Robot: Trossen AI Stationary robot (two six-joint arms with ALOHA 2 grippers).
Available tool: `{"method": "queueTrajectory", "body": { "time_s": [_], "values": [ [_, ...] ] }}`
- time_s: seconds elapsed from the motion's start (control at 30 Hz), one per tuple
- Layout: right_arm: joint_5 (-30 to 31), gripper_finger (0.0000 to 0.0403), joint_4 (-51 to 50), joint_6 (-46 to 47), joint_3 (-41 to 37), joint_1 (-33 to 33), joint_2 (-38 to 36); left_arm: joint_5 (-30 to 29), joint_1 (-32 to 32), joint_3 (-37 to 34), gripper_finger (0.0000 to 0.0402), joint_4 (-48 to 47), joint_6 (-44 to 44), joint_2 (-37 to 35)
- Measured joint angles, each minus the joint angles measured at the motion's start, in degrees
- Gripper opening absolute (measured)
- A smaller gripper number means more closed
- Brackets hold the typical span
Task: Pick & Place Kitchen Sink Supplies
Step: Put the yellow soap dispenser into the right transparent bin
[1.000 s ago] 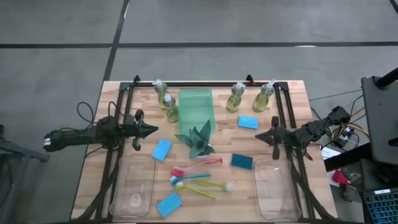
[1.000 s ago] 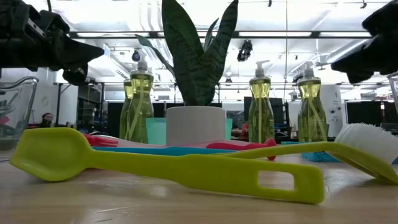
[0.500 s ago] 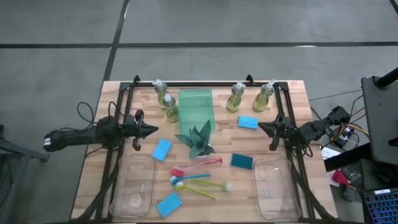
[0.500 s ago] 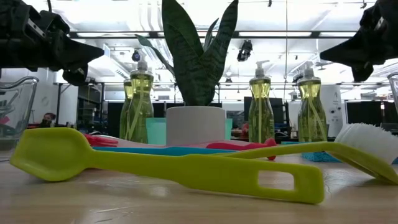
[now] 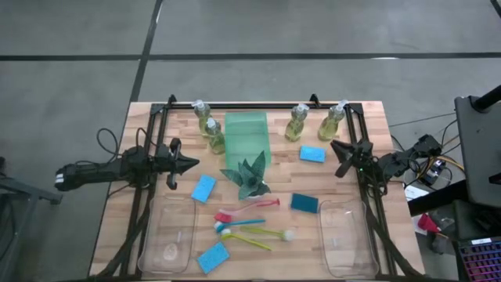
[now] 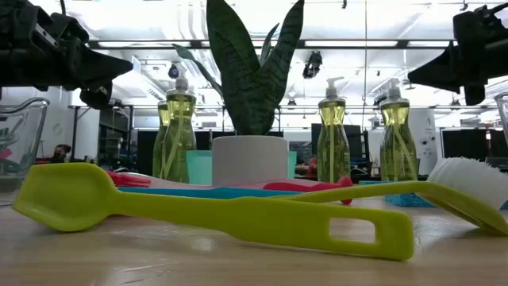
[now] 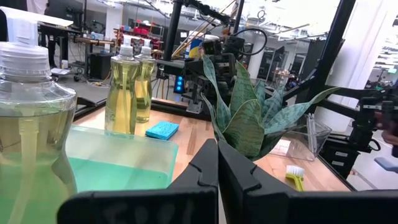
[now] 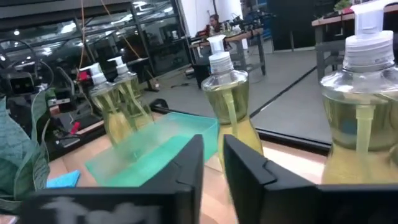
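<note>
Four soap bottles: two stand left of the green tray, two right of it, at the counter's far side.
Sponges: four blue ones, one near the right pincer, others scattered.
Brushes: red, blue and yellow lie together in front of the plant.
Left pincer: clenched, empty, above the counter's left side.
Right pincer: slightly parted, empty, beside the far-right sponge.

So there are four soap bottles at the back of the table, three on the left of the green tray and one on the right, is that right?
Not quite. The high view shows two soap bottles left of the green tray and two on its right.
</note>
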Motion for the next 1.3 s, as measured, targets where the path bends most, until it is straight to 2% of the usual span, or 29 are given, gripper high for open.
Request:
{"method": "queueTrajectory", "body": {
  "time_s": [0.1,0.4,0.57,0.8,0.97,1.2,1.3],
  "values": [
    [2.3,0.012,0.0,0.3,0.0,-0.3,0.0,0.0,0.0,0.0,0.0,0.0,0.0,0.0],
    [14.7,0.0255,-0.4,-4.9,0.0,-0.7,0.1,0.0,0.0,0.0,0.0,-0.1,0.0,0.0],
    [18.5,0.0304,-0.6,-8.0,0.0,-2.2,0.1,0.0,0.0,0.0,0.0,-0.2,0.0,0.0],
    [18.9,0.0322,-0.5,-4.7,0.0,-6.4,0.0,0.0,0.0,0.0,0.0,-0.2,0.0,0.0],
    [12.0,0.0317,-0.3,-0.4,0.0,-10.5,0.5,0.0,0.0,0.0,0.0,-0.1,0.0,0.0],
    [12.6,0.0312,0.1,-1.0,0.0,-17.6,6.3,0.0,0.0,0.0,0.0,0.0,0.0,0.0],
    [7.5,0.0317,0.2,4.6,0.0,-20.3,9.7,0.0,0.0,0.0,0.0,0.0,0.0,0.0]
  ]
}}
